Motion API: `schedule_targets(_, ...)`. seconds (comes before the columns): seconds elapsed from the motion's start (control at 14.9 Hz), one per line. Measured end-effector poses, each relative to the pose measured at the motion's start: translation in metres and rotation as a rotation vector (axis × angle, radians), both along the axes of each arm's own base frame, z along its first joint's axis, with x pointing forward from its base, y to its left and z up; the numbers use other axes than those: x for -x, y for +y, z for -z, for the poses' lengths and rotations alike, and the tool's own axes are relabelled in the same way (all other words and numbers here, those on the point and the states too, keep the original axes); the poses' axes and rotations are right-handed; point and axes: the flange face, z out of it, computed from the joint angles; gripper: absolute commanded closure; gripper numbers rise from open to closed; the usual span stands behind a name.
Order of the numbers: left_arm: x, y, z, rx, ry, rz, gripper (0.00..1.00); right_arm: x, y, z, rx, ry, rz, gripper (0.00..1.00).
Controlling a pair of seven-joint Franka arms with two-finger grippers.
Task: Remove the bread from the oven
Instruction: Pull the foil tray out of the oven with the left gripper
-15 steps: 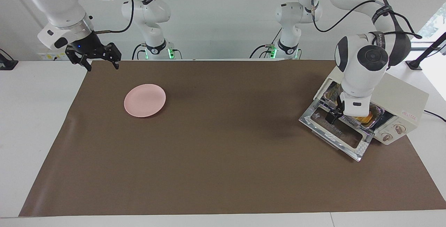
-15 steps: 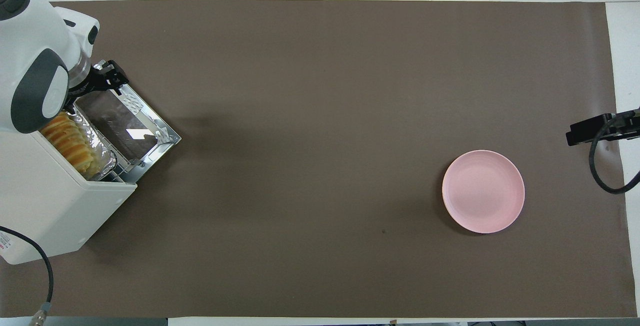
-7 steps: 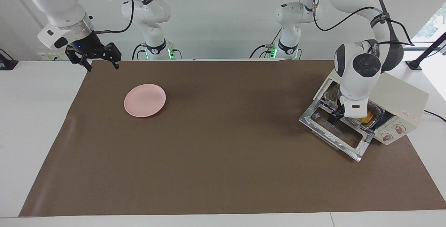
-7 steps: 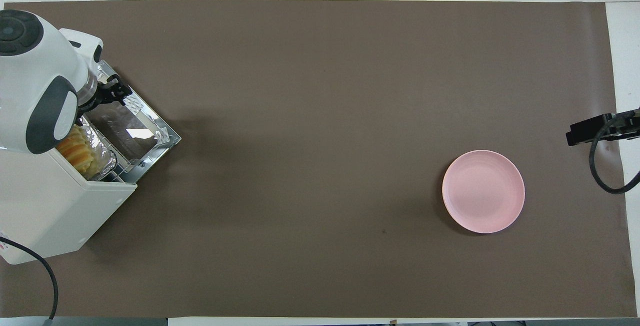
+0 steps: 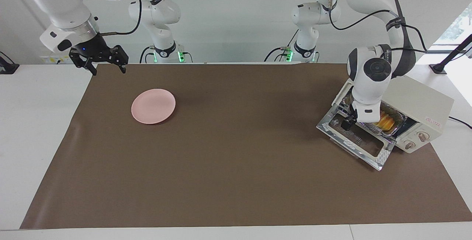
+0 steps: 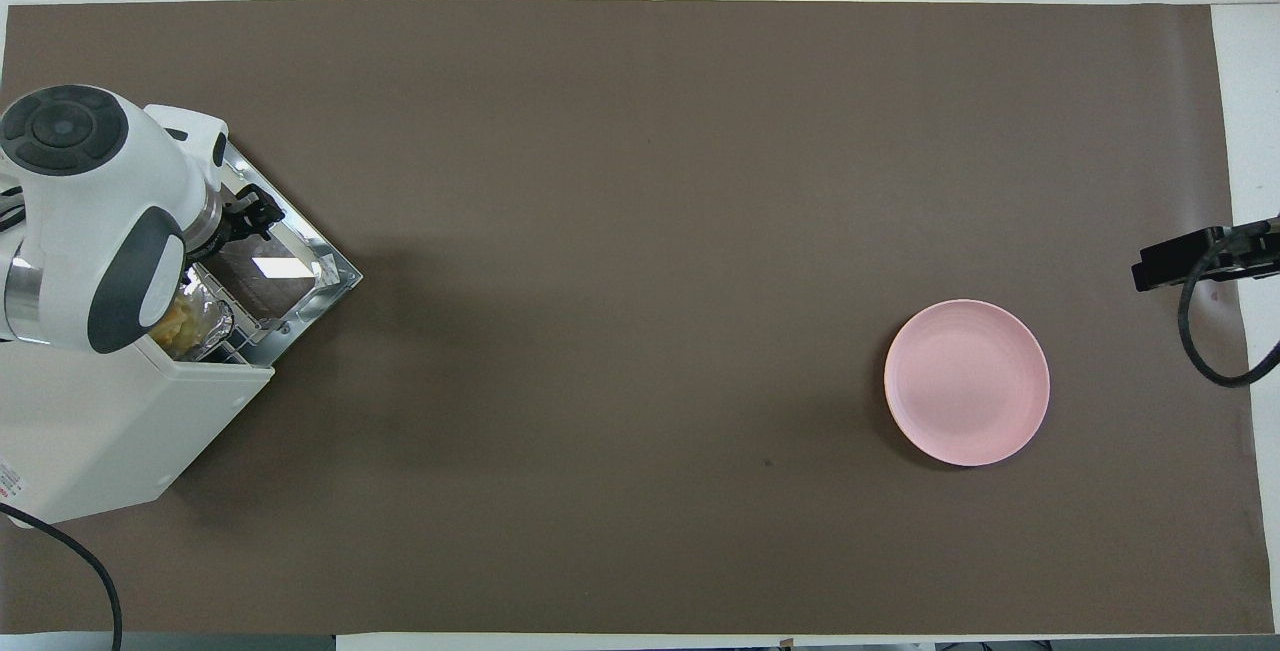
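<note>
The cream-white oven (image 5: 424, 103) stands at the left arm's end of the table, its glass door (image 5: 356, 140) dropped open onto the mat. The golden bread (image 5: 385, 121) lies in a silver foil tray (image 5: 396, 116) on the rack at the oven's mouth. My left gripper (image 5: 346, 124) hangs low over the open door, right beside the tray's edge. In the overhead view the left gripper (image 6: 255, 216) is over the door (image 6: 290, 276), and the wrist hides most of the bread (image 6: 180, 319). My right gripper (image 5: 97, 62) waits open and empty, raised over the middle of the mat's short edge.
A round pink plate (image 5: 153, 105) lies on the brown mat toward the right arm's end; it also shows in the overhead view (image 6: 966, 382). The left arm's cable (image 6: 70, 556) hangs over the mat's edge near the robots.
My left gripper has slid along the front of the oven's mouth toward the robots, and its wrist now covers more of the bread from above. The right arm has not moved.
</note>
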Motion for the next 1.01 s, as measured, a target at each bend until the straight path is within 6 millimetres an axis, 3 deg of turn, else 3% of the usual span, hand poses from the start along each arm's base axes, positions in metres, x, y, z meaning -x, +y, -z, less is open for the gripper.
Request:
schedule_targets(0.13,0.006,-0.003,0.005,-0.001,0.008,-0.004,0.48,0.000,0.000,0.000,0.000,0.000,0.000,0.00)
schedule_targets(0.2,0.008,-0.004,0.007,-0.002,0.011,-0.004,0.60,0.000,0.000,0.000,0.000,0.000,-0.001,0.00)
schedule_targets(0.27,0.009,-0.005,0.009,-0.002,0.013,-0.004,0.63,0.000,0.000,0.000,0.000,0.000,-0.001,0.00)
schedule_targets(0.4,0.011,-0.005,0.012,-0.002,0.020,-0.003,0.96,0.000,0.000,0.000,0.000,0.000,-0.001,0.00)
schedule_targets(0.47,0.012,-0.005,0.013,-0.003,0.022,-0.002,1.00,0.000,0.000,0.000,0.000,0.000,-0.001,0.00)
schedule_targets(0.81,0.011,-0.008,0.007,0.003,0.021,0.066,1.00,0.000,0.001,0.000,0.000,0.004,-0.002,0.00)
schedule_targets(1.01,-0.002,-0.048,-0.018,0.013,-0.031,0.171,1.00,0.000,0.001,0.000,0.000,0.004,-0.002,0.00)
